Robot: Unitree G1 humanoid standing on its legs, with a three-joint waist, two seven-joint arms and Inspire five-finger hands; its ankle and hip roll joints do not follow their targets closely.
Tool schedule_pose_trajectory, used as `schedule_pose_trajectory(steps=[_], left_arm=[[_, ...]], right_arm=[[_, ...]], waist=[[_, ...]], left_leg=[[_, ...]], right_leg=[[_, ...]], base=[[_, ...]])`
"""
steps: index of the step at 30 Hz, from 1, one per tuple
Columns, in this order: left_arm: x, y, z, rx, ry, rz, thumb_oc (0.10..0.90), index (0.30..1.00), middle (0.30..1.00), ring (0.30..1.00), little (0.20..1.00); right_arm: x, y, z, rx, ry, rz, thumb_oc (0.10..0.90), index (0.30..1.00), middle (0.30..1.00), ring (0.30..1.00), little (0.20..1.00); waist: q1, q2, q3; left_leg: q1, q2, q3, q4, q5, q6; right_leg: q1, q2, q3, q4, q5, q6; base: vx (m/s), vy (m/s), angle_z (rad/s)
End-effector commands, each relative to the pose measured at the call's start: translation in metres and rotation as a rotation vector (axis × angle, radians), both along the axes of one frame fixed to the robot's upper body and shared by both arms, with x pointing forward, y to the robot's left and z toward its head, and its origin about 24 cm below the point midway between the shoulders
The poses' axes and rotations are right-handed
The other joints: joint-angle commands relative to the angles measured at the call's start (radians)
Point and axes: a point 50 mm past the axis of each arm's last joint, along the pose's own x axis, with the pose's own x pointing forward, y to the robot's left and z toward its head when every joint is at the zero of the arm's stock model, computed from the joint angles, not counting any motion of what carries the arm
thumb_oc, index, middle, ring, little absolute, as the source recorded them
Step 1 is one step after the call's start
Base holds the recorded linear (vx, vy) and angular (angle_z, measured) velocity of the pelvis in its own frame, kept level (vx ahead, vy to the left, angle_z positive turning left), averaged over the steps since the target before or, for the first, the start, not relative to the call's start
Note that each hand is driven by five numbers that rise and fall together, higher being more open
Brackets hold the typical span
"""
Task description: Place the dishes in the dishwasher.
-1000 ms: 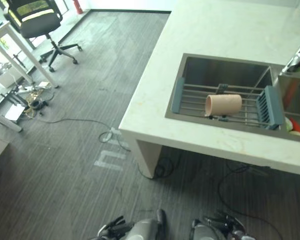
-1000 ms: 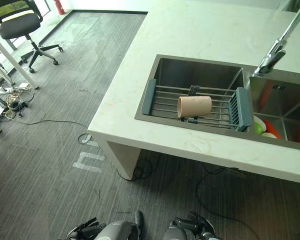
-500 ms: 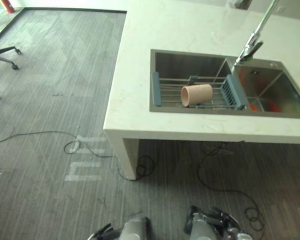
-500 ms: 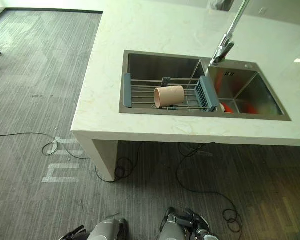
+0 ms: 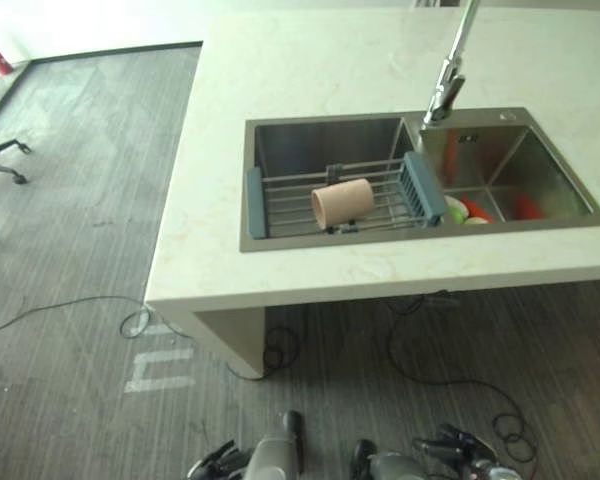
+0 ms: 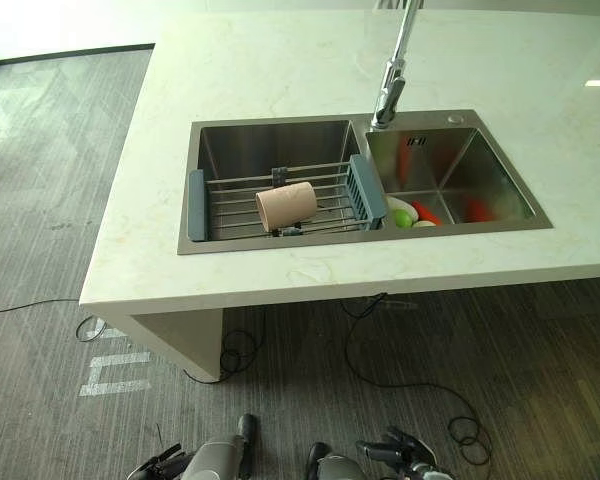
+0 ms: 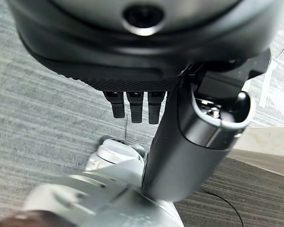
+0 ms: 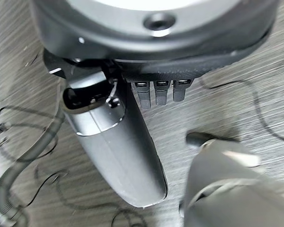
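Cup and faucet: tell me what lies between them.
In the right eye view, the drying rack's blue end piece stands between the cup and the faucet.

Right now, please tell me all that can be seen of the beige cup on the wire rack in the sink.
The beige cylindrical cup looks matte, maybe ceramic or plastic, with no handle visible. It lies on its side on the metal wire rack with blue-grey ends, which spans the left basin of the steel sink. Its open mouth points toward the rack's left end. Only the rack touches it.
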Motion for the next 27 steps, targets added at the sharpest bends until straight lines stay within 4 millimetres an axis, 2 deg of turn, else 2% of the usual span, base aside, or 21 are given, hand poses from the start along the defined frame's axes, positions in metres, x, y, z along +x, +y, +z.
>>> schedule_pose_trajectory(steps=[1,7,12,16,17,21,24,27], left_arm=[[-0.003,-0.005,-0.002,0.002,0.021,-0.026,0.8,0.9,0.9,0.9,0.9],[-0.007,0.001,-0.001,0.003,0.037,-0.04,0.8,0.9,0.9,0.9,0.9],[0.0,-0.009,-0.001,-0.017,0.007,-0.077,0.8,0.9,0.9,0.9,0.9],[0.008,-0.015,-0.001,-0.021,-0.011,-0.064,0.8,0.9,0.9,0.9,0.9],[0.032,-0.01,0.01,-0.087,-0.108,-0.094,0.8,0.9,0.9,0.9,0.9],[0.022,-0.017,0.004,-0.102,-0.068,-0.074,0.8,0.9,0.9,0.9,0.9],[0.018,-0.023,0.001,-0.1,-0.033,-0.07,0.8,0.9,0.9,0.9,0.9],[0.005,-0.027,-0.003,-0.112,0.011,-0.063,0.8,0.9,0.9,0.9,0.9]], right_arm=[[0.014,0.001,0.005,0.026,-0.07,0.038,0.8,0.9,0.9,0.9,0.9],[0.013,0.01,0.003,0.045,-0.072,0.054,0.8,0.9,0.9,0.9,0.9],[0.02,0.01,0.006,0.077,-0.122,0.013,0.8,0.9,0.9,0.9,0.9],[0.03,0.01,0.011,0.125,-0.143,0.055,0.8,0.9,0.9,0.9,0.9],[0.038,0.027,0.01,0.277,-0.174,-0.039,0.8,0.9,0.9,0.9,0.9],[0.043,0.028,0.011,0.263,-0.16,0.012,0.8,0.9,0.9,0.9,0.9],[0.044,0.023,0.011,0.241,-0.13,-0.023,0.8,0.9,0.9,0.9,0.9],[0.042,0.017,0.011,0.211,-0.124,-0.044,0.8,0.9,0.9,0.9,0.9]], waist=[[0.014,0.043,-0.007],[0.017,0.04,-0.004],[0.019,0.031,0.013],[0.016,0.023,0.036],[-0.004,0.061,0.005],[0.012,0.033,-0.013],[0.013,0.025,-0.019],[0.027,0.003,-0.012]], left_leg=[[0.027,0.027,-0.032,0.04,-0.117,-0.03],[0.012,0.032,-0.012,0.04,-0.128,-0.019],[-0.016,0.036,-0.003,0.04,-0.122,-0.025],[-0.061,0.045,0.005,0.04,-0.11,-0.038],[0.036,0.014,0.154,0.04,-0.175,0.022],[0.047,-0.01,0.158,0.04,-0.177,0.018],[0.052,-0.023,0.162,0.04,-0.165,0.016],[0.09,-0.064,0.167,0.04,-0.153,0.012]], right_leg=[[-0.024,-0.08,0.013,0.01,0.035,0.103],[-0.036,-0.088,0.013,0.01,0.029,0.111],[-0.064,-0.082,0.018,0.01,0.021,0.108],[-0.121,-0.086,0.023,0.01,0.025,0.111],[-0.076,-0.038,-0.111,0.01,0.06,0.093],[-0.088,-0.058,-0.087,0.01,0.029,0.09],[-0.08,-0.047,-0.072,0.01,0.011,0.075],[-0.051,-0.065,-0.066,0.01,0.0,0.061]], base=[[0.12,0.034,0.02],[0.08,0.004,-0.01],[0.02,-0.012,0.02],[-0.06,-0.027,-0.08],[-0.04,-0.064,0.03],[0.0,-0.13,0.08],[0.0,-0.116,-0.16],[0.07,-0.079,-0.09]])
